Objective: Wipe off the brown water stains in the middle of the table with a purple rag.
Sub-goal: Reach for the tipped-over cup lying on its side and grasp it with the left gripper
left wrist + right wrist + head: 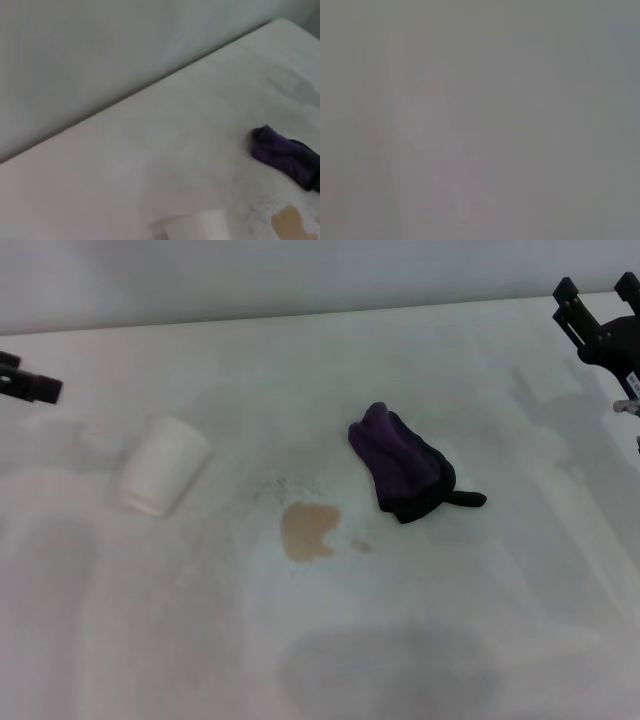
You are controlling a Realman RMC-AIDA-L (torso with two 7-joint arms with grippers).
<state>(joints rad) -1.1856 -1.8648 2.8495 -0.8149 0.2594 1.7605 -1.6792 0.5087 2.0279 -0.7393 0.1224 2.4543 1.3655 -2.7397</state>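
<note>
Purple rag lies on the surface, just right of the brown stains; white cup tipped over at left. Right gripper far right, fingers apart; left gripper far left, fingers' state unclear.

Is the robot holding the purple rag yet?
No. The purple rag lies loose on the table; the left gripper and right gripper hold nothing.

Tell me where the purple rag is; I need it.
In the head view, the purple rag lies right of centre on the table, just beyond the brown water stains.
</note>
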